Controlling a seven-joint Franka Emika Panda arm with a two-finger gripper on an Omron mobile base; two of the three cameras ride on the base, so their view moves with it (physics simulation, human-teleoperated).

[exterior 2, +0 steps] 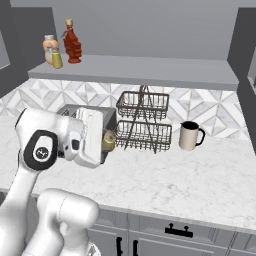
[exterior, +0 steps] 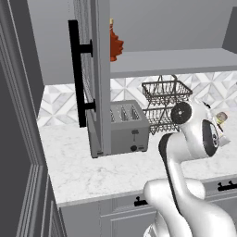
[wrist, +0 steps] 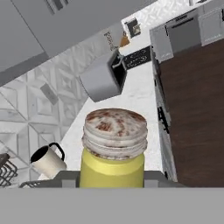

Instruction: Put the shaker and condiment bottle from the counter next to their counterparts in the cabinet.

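1. I have the shaker (wrist: 113, 146) in the gripper (exterior 2: 106, 141). The hand view puts its yellow body and speckled cap right between the finger tips, and in the right base view it sits at the end of the hand, clear of the counter (exterior 2: 200, 175). I read the claw as pinching the shaker.
2. The hand is in front of the toaster (exterior: 124, 126) and just beside the wire rack (exterior 2: 144, 122), well below the cabinet (exterior 2: 150, 70) shelf.
3. The condiment bottle (exterior 2: 73, 44) is already up at the left end of the shelf, next to an orange jar (exterior 2: 49, 48) and a small yellow-green shaker (exterior 2: 57, 58). My guess is that's the counterpart group, so the shaker is the remaining item.
4. Risk: the shelf's front edge. Raising the hand straight up from here could knock the shaker or wrist into the underside of the shelf. I'd back out first.
5. Risk: the open cabinet door (exterior: 95, 69) and its black bar handle (exterior: 76, 74) stand on the left side, close to where I need to place. A wide swing of the elbow could hit them.
6. Risk: the target corner is crowded. Coming in low could topple the bottle or the small shaker.
7. Risk: the grip is on the lower body, and I can't tell how deep. A tilt could let it slip.
8. The cream mug (exterior 2: 190, 135) is well off to the right, no concern.
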